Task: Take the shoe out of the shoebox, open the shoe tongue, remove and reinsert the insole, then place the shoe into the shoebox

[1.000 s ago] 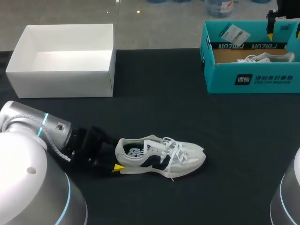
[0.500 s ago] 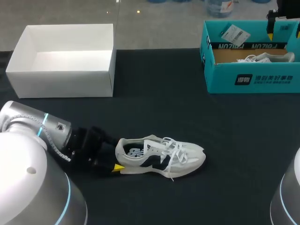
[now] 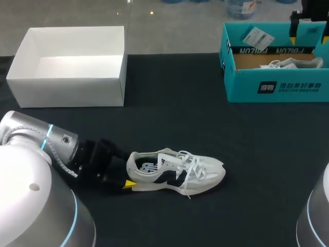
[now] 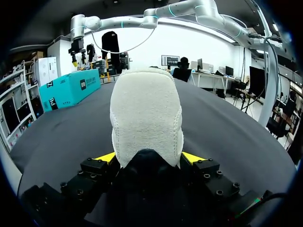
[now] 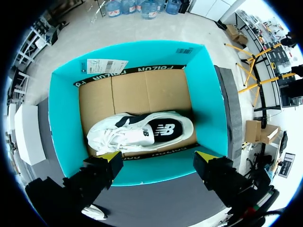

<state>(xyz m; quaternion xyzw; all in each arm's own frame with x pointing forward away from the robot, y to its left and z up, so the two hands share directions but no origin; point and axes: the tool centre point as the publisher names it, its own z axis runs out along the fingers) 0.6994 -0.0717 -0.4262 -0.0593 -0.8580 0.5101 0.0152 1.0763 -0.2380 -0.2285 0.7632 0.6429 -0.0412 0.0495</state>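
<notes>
L claw [image 4: 148, 158] is gripping the white shoe [image 3: 177, 172] by the heel. In the L wrist view both yellow fingertips [image 4: 105, 157] are pressing on the heel from either side, so it's clenched on the white shoe. The white shoe is lying upright on its sole on the dark worktop [image 3: 169, 118], near the front edge, toe pointing to my right, laces on top, insole showing in the opening.

R claw [image 5: 158, 158] is hovering over the teal shoebox [image 5: 64, 118] at the far R corner of the worktop. Its fingers are standing wide apart w/ nothing between them, i.e. released. A second shoe [image 5: 142, 132] is lying upright on its sole inside the teal shoebox, on the cardboard floor, close to the wall nearest the R claw. A white tag [image 5: 104, 65] is sitting on the far flap.

An open white box [image 3: 67, 92] is sitting at the far L of the worktop, well apart from the white shoe.
</notes>
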